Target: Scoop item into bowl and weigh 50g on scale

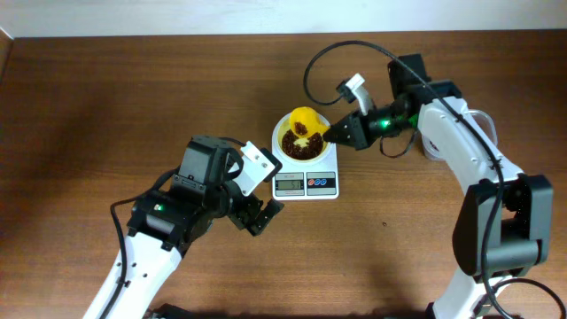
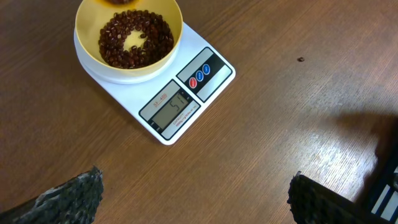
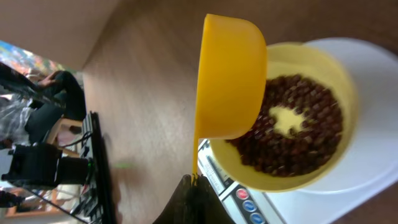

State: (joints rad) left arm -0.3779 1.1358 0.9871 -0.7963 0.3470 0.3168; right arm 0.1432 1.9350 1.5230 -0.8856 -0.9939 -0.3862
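Observation:
The pale-yellow bowl (image 1: 302, 151) sits on the white scale (image 1: 307, 182), holding a ring of dark reddish-brown beans (image 2: 134, 38) with bare yellow at the centre. The bowl (image 2: 128, 62) and scale (image 2: 186, 93) also show in the left wrist view; the display is lit. My right gripper (image 3: 194, 183) is shut on the thin handle of a yellow measuring scoop (image 3: 230, 74), tipped on its side over the bowl's (image 3: 329, 68) rim above the beans (image 3: 298, 137). In the overhead view the scoop (image 1: 304, 118) hangs over the bowl's far edge. My left gripper (image 2: 196, 196) is open and empty, near the scale's front.
One stray bean (image 2: 300, 60) lies on the wooden table right of the scale. The right arm (image 1: 461, 151) reaches in from the right. The left arm (image 1: 190, 199) sits at the front left of the scale.

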